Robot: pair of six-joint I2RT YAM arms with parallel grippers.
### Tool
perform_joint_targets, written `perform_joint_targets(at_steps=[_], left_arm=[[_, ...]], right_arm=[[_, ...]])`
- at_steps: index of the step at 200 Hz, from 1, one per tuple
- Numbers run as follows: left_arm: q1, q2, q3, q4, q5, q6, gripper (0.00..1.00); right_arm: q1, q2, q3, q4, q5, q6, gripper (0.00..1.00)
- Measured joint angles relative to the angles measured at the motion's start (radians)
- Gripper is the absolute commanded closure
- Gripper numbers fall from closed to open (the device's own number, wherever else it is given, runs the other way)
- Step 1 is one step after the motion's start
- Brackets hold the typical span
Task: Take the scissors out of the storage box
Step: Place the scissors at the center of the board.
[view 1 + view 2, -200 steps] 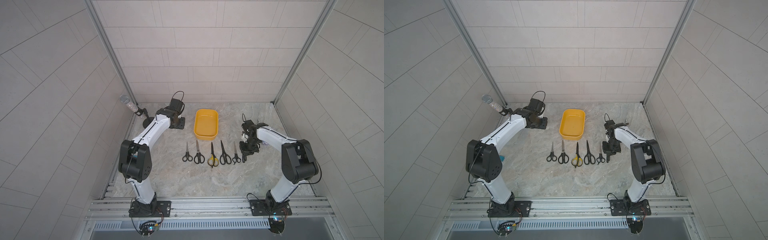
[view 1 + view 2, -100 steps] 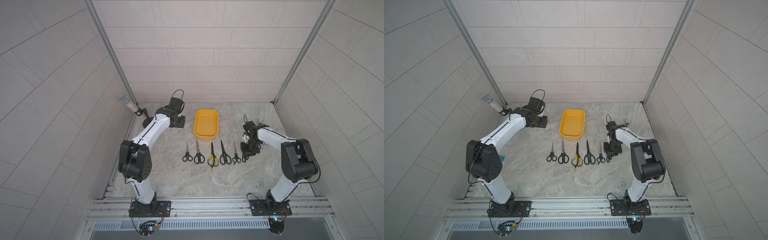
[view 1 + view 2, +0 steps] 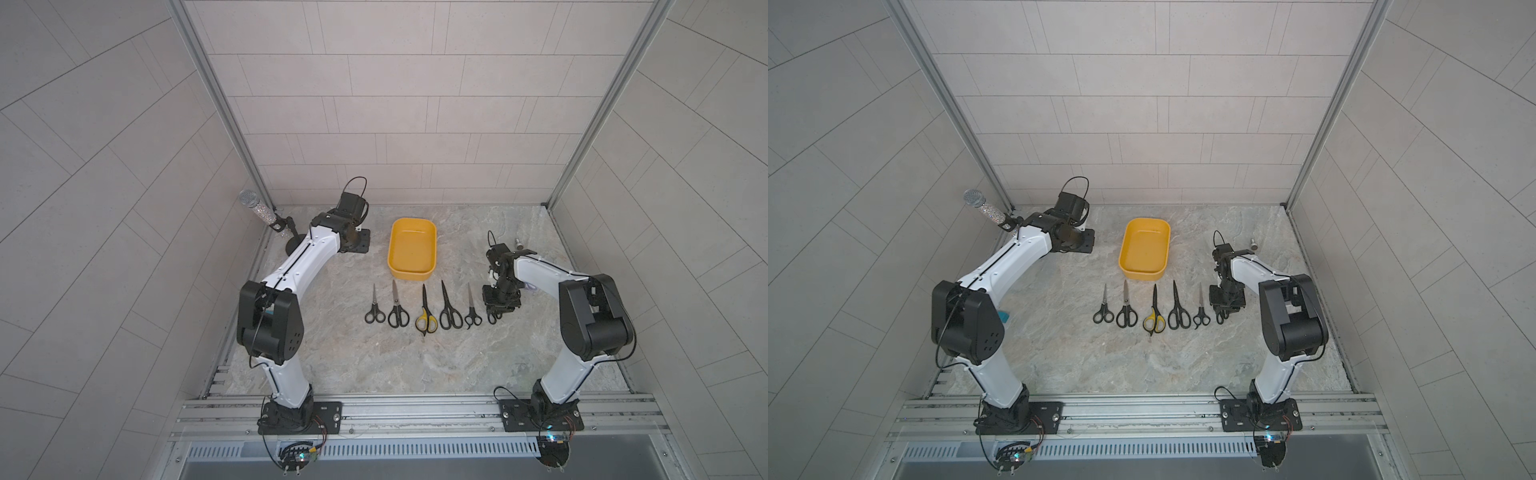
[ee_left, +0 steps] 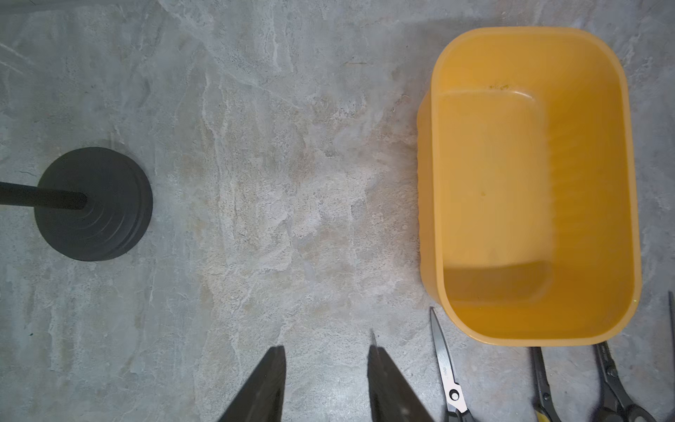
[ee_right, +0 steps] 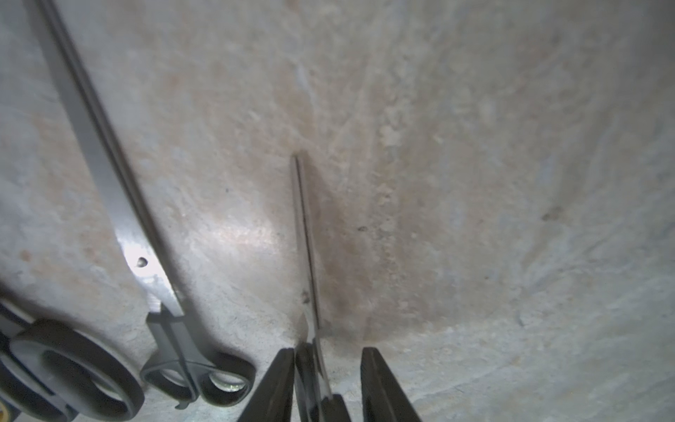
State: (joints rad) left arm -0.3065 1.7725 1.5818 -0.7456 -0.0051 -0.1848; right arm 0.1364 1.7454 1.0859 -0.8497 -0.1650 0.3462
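Note:
The mustard-yellow storage box [image 3: 411,249] [image 3: 1144,249] [image 4: 529,182] holds nothing. In front of it several scissors lie in a row, blades toward the box: black-handled pairs [image 3: 375,309] [image 3: 397,309] [image 3: 449,309] [image 3: 471,311] and a yellow-and-black pair [image 3: 426,318]. At the row's right end, a small black-handled pair [image 5: 305,237] [image 3: 492,319] sits between the parted fingers of my right gripper [image 5: 327,350] [image 3: 500,307]. Its handle touches one finger [image 5: 281,369], with a gap on the other side. My left gripper [image 4: 326,349] [image 3: 359,241] hangs open left of the box, holding nothing.
A glittery microphone [image 3: 257,208] leans on a stand with a round black base [image 4: 95,204] at the back left. A small metal piece [image 3: 518,242] lies behind the right arm. Tiled walls close in both sides and the back.
My right gripper's jaws have parted around the small scissors at the row's right end. The left arm has moved slightly toward the back.

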Motion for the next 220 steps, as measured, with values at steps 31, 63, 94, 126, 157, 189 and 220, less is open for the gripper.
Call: perform_joint_targets(at_steps=[31,63,94,126,157,189,220], left_arm=[[0.0,0.0,0.0,0.0,0.0,-0.002,0.57],[0.0,0.0,0.0,0.0,0.0,-0.003,0.57],[0.0,0.0,0.0,0.0,0.001,-0.003,0.57],[0.0,0.0,0.0,0.001,0.004,-0.008,0.57],[0.0,0.0,0.0,0.001,0.004,-0.01,0.57],[0.0,0.0,0.0,0.001,0.004,-0.01,0.57],[0.0,0.0,0.0,0.001,0.004,-0.01,0.57]], right_arm=[[0.0,0.0,-0.002,0.0,0.017,0.008,0.57],[0.0,-0.001,-0.002,-0.006,0.025,0.014,0.55],[0.0,-0.004,-0.006,-0.015,0.028,0.023,0.5],[0.0,-0.006,-0.013,-0.018,0.031,0.028,0.47],[0.0,-0.01,-0.013,-0.018,0.031,0.028,0.45],[0.0,-0.02,-0.013,-0.018,0.026,0.028,0.44],[0.0,-0.023,-0.013,-0.018,0.023,0.029,0.44]])
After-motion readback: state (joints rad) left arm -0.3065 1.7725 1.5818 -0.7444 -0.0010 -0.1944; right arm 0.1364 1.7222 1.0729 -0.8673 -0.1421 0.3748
